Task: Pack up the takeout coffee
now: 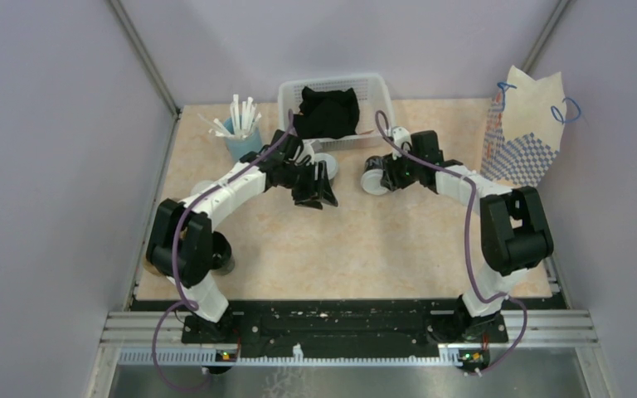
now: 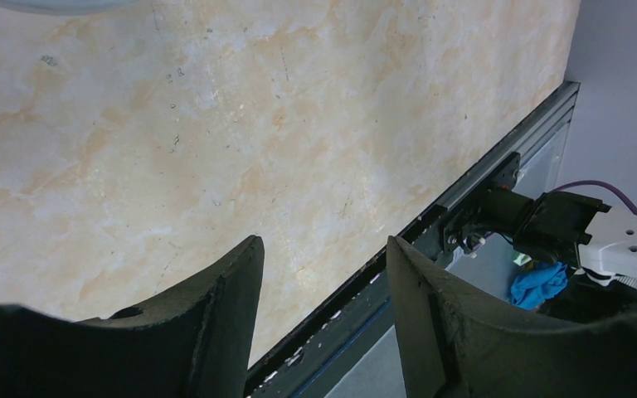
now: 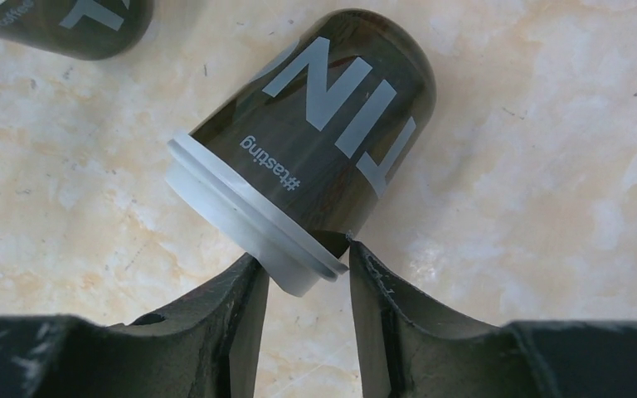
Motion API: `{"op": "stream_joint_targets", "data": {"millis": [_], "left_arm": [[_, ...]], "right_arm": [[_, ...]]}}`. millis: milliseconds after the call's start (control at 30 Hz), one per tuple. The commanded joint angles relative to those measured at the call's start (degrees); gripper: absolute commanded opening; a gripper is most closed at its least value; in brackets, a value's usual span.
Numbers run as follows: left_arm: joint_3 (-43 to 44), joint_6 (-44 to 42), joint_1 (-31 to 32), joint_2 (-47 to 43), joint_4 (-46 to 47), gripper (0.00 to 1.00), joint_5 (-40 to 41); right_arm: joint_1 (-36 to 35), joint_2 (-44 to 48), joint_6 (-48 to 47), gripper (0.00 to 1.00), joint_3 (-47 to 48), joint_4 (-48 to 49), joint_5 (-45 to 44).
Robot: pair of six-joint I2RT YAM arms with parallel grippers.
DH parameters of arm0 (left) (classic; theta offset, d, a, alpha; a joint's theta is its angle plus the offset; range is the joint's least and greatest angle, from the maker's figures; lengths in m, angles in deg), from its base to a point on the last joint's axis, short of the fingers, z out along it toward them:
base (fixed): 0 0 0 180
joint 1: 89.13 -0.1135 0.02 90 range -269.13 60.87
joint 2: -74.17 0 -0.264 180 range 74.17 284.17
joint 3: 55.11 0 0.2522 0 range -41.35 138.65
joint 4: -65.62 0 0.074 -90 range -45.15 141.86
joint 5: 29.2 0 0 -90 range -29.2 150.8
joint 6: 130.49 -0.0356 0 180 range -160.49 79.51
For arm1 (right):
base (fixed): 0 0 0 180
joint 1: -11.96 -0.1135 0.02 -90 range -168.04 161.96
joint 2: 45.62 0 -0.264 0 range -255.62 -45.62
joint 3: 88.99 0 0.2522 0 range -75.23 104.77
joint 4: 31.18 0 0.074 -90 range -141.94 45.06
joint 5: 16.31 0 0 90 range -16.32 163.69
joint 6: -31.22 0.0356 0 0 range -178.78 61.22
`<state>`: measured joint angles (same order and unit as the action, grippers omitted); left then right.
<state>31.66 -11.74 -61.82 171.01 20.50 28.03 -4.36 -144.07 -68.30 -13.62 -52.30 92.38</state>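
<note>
Lilac walls close in a beige marbled counter [image 1: 365, 240]. From above we see a white basket [image 1: 379, 91] at the back and a paper bag [image 1: 531, 137] at the right edge. Two takeout cups lie in front of the basket. The coffee cup [image 1: 372, 180] is right at the tip of the right hand [image 1: 384, 176], and the second cup [image 1: 328, 168] is just beside the left arm's wrist, behind the left hand [image 1: 313, 192].

On the left wrist camera we find the left hand [image 2: 323, 242] with its fingers wide apart and nothing between them. It faces bare counter [image 2: 216, 124] and the dark rail [image 2: 464, 199] at the near edge, so it is turned away from both cups.

On the right wrist camera the coffee cup [image 3: 332, 124], dark-walled with pale lettering, lies on its side on the counter. Its white lid [image 3: 240, 215] points toward us and its base points away. The long axis runs out from the right hand [image 3: 303, 253], slanting up and to the right. The fingers have narrowed to either side of the lid rim, and one fingertip [image 3: 355, 249] touches where the lid meets the wall. We cannot tell whether the pinch is firm. The second cup [image 3: 66, 25] shows at the top left corner. We judge the right arm the nearer one. Its grip crosses the axis at the lid end, so the body would hang beyond the fingers when lifted.
</note>
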Motion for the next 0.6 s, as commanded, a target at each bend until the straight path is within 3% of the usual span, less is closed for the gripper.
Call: {"op": "stream_joint_targets", "data": {"millis": [0, 233, 300, 567], "left_arm": [[0.68, -0.65, -0.25, -3.32, 0.88, 0.63, -1.01], [-0.1, 1.03, -0.94, -4.74, 2.25, 0.63, -0.48], [-0.66, 1.64, -1.25, -5.56, 3.22, 0.63, -0.64], [-3.33, 4.16, -2.76, -9.78, 5.19, 0.64, 0.1]], "right_arm": [[0.06, 1.49, 7.45, 0.39, 2.76, -0.77, 1.55], [0.06, 3.77, 26.8, 0.34, 9.82, -18.31, 8.03], [0.06, 4.73, 34.22, 0.34, 9.39, -19.7, 13.74], [0.07, 6.99, 58.26, 0.35, 5.35, -13.05, 20.2]]}}
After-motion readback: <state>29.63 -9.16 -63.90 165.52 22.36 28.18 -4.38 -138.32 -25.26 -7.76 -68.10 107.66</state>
